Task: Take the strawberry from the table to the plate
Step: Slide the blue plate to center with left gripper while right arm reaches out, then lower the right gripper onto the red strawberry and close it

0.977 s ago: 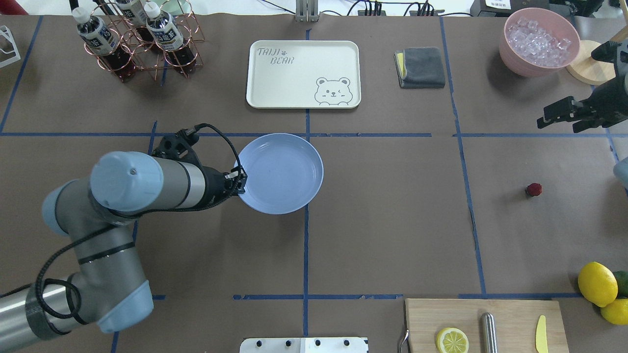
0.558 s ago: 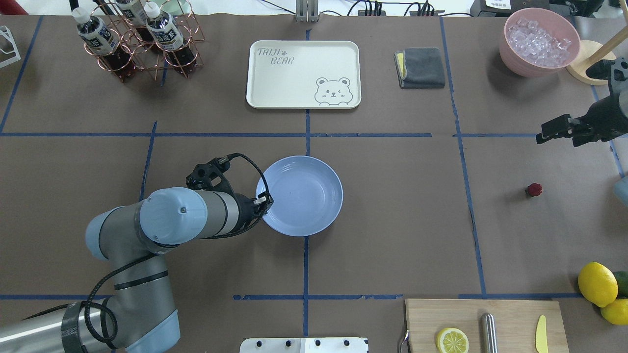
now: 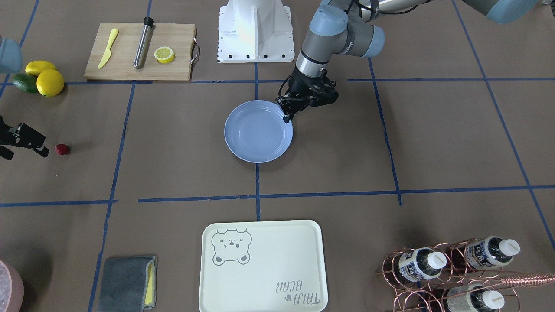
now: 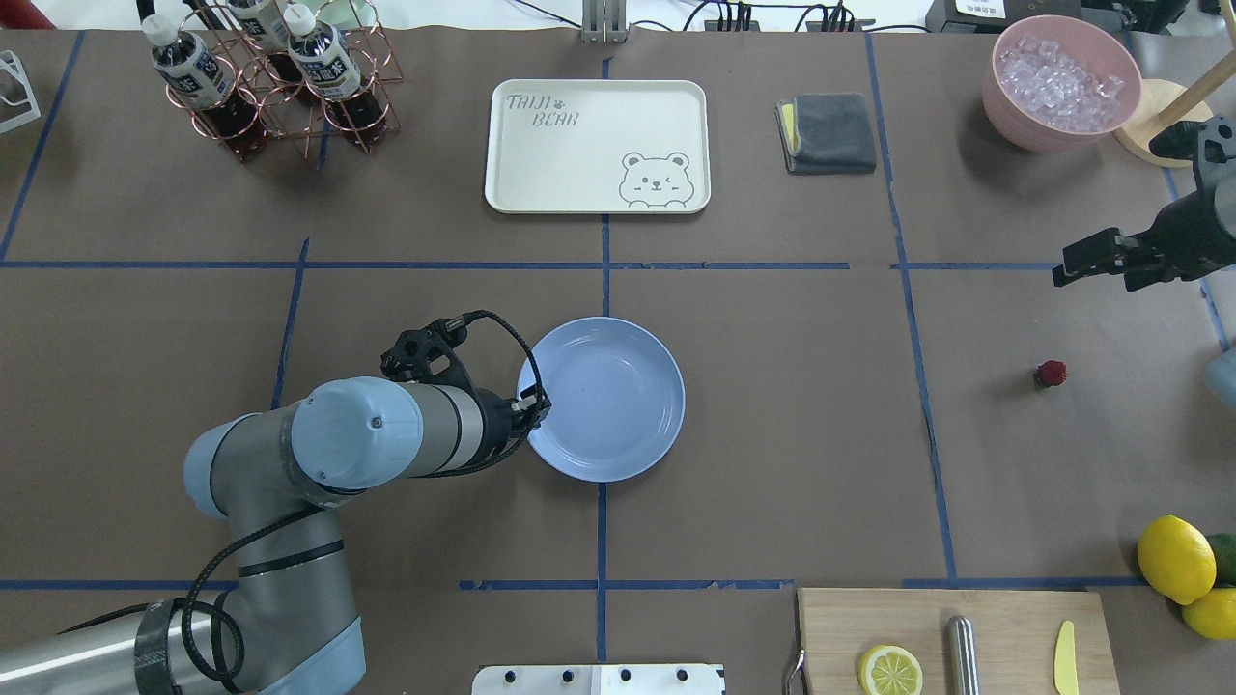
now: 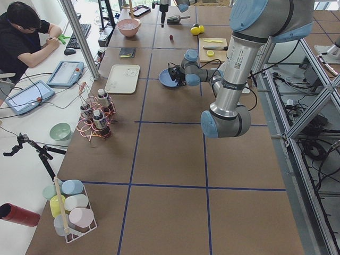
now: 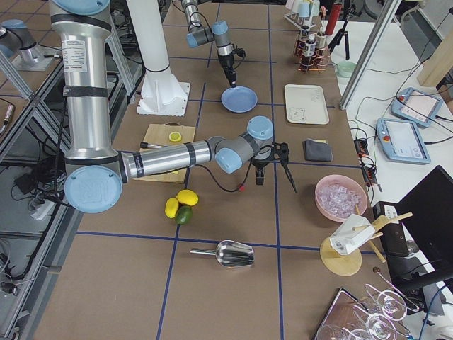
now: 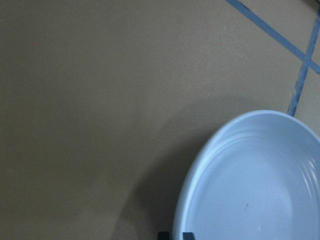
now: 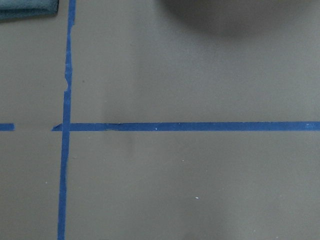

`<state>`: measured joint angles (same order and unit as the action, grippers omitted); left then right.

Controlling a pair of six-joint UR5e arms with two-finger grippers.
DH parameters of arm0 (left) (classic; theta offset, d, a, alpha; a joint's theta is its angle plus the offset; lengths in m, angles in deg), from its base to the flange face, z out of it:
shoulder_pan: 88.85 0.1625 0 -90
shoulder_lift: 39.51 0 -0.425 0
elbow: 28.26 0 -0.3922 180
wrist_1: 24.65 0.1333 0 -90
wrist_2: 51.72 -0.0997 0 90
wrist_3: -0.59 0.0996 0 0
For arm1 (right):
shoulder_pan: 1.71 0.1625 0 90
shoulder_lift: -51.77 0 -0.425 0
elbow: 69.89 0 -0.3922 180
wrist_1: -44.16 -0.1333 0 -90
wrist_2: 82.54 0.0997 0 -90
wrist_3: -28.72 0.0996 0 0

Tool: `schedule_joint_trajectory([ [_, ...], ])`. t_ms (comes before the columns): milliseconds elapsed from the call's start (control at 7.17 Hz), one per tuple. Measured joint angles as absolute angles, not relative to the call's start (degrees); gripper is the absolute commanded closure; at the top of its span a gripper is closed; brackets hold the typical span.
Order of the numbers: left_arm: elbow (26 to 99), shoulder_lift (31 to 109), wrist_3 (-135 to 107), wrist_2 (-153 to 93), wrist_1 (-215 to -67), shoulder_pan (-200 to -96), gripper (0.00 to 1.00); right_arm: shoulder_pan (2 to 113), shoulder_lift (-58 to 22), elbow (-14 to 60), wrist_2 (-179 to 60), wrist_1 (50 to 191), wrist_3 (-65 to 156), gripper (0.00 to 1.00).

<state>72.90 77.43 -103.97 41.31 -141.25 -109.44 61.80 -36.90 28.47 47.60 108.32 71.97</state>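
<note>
The light blue plate (image 4: 618, 386) (image 3: 258, 134) sits near the middle of the brown table (image 4: 772, 434). My left gripper (image 4: 534, 403) (image 3: 286, 115) is starting to open on its rim on the robot's left side. The left wrist view shows the plate (image 7: 255, 180) low and to the right. The small dark-red strawberry (image 4: 1051, 373) (image 3: 62, 149) lies alone on the table far to the robot's right. My right gripper (image 4: 1067, 268) (image 3: 28, 149) hovers open just beyond the strawberry and holds nothing. The right wrist view shows only paper, blue tape and a corner of the grey cloth.
A cream bear tray (image 4: 597, 145), a bottle rack (image 4: 270, 77), a grey cloth (image 4: 826, 132) and a pink bowl of ice (image 4: 1062, 82) line the far side. Lemons (image 4: 1173, 558) and a cutting board (image 4: 951, 637) sit near right. A person (image 5: 21, 32) sits beside the table.
My left gripper has carried the plate toward the robot and to the right. The right gripper drew back slightly toward the robot and turned. The strawberry has not moved.
</note>
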Motion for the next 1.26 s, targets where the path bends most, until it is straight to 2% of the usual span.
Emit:
schedule_joint_trajectory([
  [419, 77.2, 77.0, -100.1, 44.4, -139.2, -112.4, 0.0, 58.2, -37.2, 28.2, 44.2, 108.2, 72.0, 0.0],
  [977, 78.3, 76.8, -97.7, 45.8, -137.4, -114.9, 0.0, 52.5, -38.9, 27.4, 42.6, 108.1, 71.9, 0.0],
  [1256, 78.3, 76.7, -97.4, 45.9, -137.4, -115.1, 0.0, 51.6, -39.0, 25.8, 42.5, 108.1, 71.6, 0.06],
])
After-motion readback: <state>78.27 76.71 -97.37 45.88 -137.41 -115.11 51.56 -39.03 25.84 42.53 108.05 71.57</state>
